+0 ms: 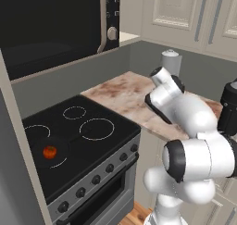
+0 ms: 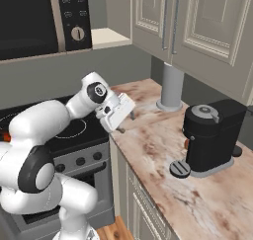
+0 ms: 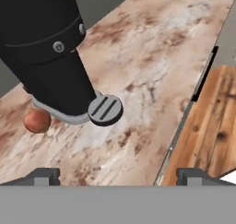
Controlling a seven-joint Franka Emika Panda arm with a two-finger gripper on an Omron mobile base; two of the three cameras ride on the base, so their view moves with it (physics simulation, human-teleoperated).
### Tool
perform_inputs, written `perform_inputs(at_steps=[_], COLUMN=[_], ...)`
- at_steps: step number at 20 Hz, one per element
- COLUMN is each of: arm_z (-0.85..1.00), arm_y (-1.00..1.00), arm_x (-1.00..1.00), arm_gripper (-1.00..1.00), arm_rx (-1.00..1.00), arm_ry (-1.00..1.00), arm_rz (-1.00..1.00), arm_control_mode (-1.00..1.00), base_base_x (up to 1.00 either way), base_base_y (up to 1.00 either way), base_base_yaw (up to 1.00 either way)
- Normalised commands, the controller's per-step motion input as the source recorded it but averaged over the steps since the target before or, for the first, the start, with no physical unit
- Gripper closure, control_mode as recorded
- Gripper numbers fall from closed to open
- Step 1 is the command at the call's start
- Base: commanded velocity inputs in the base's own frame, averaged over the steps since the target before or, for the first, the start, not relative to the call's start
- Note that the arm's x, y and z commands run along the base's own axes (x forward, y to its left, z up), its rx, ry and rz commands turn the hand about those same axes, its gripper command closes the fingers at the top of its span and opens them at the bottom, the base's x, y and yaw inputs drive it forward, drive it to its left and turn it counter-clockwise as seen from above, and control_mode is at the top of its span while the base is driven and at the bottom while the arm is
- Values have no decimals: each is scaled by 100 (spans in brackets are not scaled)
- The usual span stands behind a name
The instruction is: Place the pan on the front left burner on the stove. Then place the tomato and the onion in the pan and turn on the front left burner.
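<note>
Brownish onion (image 3: 37,120) lies at nine o'clock from the open, empty pincer (image 3: 117,174), tucked against the coffee maker (image 3: 46,57) on the countertop (image 3: 138,80); tomato (image 1: 50,151) sits in the pan (image 1: 51,150).

The glossy white, rounded robot arm (image 1: 194,150) is built of bulbous shell segments joined by dark, near-black ring joints. A round dark cap with a small pale mark sits at its wrist joint. At about 3 o'clock of that cap, the boxy white end effector (image 2: 118,116) carries short dark fingertips (image 3: 44,176).
</note>
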Motion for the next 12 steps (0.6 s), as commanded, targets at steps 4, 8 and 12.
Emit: perform_inputs(at_steps=[4, 8, 12], arm_z=[0, 0, -1], arm_y=[-48, -49, -57], arm_x=[7, 5, 0], arm_gripper=[-100, -100, -100], arm_rx=[0, 0, 0], arm_ry=[0, 0, 0], arm_rz=[-8, -3, -1], arm_control_mode=[-100, -100, -100], base_base_x=[0, 0, 0], base_base_y=[0, 0, 0], base_base_yaw=[0, 0, 0])
